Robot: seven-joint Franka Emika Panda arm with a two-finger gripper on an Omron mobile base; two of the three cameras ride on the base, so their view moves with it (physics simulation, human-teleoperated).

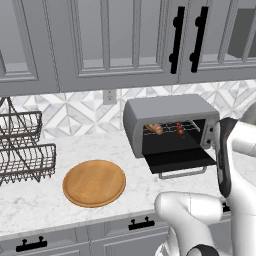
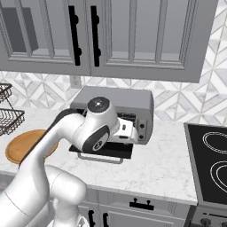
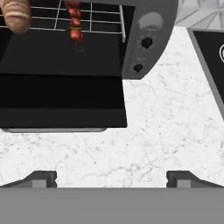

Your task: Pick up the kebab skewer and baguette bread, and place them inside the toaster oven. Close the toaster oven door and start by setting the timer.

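Fingers spread wide and empty above the worktop, I see, left to right, the baguette bread and kebab skewer racked inside the toaster oven, so I'd lift its stiff, light, hinged toaster oven door by the bar handle at its front edge.

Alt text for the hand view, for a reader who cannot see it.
The toaster oven sits open on a marble counter, its black door folded down flat. On the wire rack inside lie the baguette bread and, beside it, the kebab skewer. The open claw hovers over the counter in front of the door.
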